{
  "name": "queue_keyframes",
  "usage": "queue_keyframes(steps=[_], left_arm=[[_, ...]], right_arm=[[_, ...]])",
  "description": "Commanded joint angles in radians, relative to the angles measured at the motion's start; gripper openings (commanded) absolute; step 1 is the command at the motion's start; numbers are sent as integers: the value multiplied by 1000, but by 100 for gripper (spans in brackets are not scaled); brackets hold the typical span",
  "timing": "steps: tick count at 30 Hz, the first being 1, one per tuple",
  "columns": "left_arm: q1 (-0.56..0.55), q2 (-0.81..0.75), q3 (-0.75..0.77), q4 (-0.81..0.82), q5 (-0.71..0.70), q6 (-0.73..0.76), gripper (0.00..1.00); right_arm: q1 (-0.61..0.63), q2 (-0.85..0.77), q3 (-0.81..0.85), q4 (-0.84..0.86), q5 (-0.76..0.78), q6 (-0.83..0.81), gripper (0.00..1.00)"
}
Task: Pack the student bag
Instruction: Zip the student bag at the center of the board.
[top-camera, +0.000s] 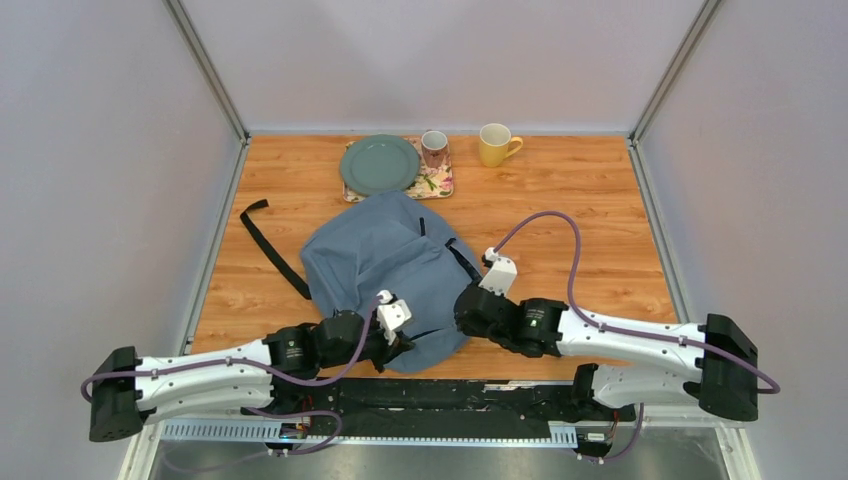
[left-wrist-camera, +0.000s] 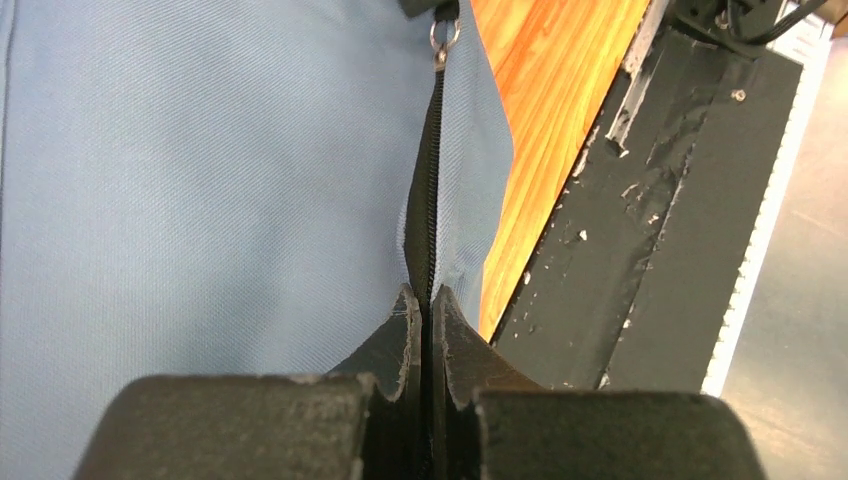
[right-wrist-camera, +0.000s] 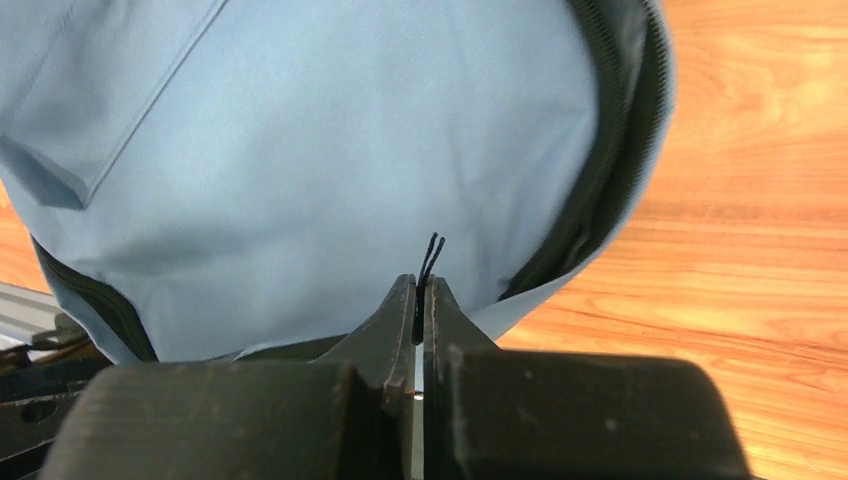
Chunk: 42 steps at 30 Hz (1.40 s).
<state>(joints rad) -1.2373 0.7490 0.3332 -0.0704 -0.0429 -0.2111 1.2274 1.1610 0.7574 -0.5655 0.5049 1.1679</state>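
Note:
The student bag (top-camera: 385, 270) is a soft grey-blue backpack lying mid-table, its near edge by the arm bases. My left gripper (top-camera: 405, 345) is at the bag's near edge. In the left wrist view it (left-wrist-camera: 425, 300) is shut on the bag's black zipper line (left-wrist-camera: 430, 180), which runs up to a metal ring (left-wrist-camera: 443, 35). My right gripper (top-camera: 463, 303) is at the bag's right side. In the right wrist view it (right-wrist-camera: 420, 290) is shut on a thin black zip-pull cord (right-wrist-camera: 432, 252), beside the bag's open zippered rim (right-wrist-camera: 610, 150).
A black webbing strap (top-camera: 270, 250) trails left of the bag. At the back stand a green plate (top-camera: 379, 164) on a floral tray (top-camera: 438, 184), a patterned mug (top-camera: 434, 148) and a yellow mug (top-camera: 495, 144). The black base rail (left-wrist-camera: 650, 200) runs along the table's near edge.

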Motion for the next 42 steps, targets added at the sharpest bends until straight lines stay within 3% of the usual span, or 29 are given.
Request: queue_keyframes(steps=[1, 6, 7, 8, 11, 15, 18, 20, 24, 37, 39, 40, 42], left_arm=[[-7, -137, -77, -167, -41, -103, 0], [-5, -224, -77, -258, -69, -145, 2], [-7, -221, -69, -269, -83, -155, 7], [-5, -220, -60, -287, -86, -166, 19], [-5, -185, 3, -301, -78, -185, 31], [-5, -122, 99, -266, -60, -159, 42], [-5, -80, 148, -207, -52, -120, 44], [-5, -60, 167, -145, -45, -97, 55], [-5, 45, 216, -56, 1, -25, 61], [-10, 397, 257, 64, 175, -8, 59], [-11, 427, 256, 98, 161, -19, 52], [-11, 434, 256, 86, 153, -24, 39], [-10, 438, 248, 75, 135, -39, 23]], right_arm=[[-83, -72, -18, -13, 80, -42, 0], [-94, -61, 6, 1, 49, -91, 0], [-94, -55, 13, 3, 37, -100, 0], [-94, -44, 20, 4, 12, -103, 0], [-91, -27, 34, -1, -18, -105, 0], [-82, -21, 26, 9, -29, -99, 0], [-72, -23, 26, 4, -26, -93, 0], [-66, -26, 22, 1, -23, -86, 0], [-66, -46, 7, 0, -19, -73, 0], [-66, -103, -20, -14, -17, -56, 0], [-66, -103, -20, -20, -16, -54, 0], [-66, -104, -21, -22, -9, -54, 0], [-66, -109, -24, -33, 1, -45, 0]])
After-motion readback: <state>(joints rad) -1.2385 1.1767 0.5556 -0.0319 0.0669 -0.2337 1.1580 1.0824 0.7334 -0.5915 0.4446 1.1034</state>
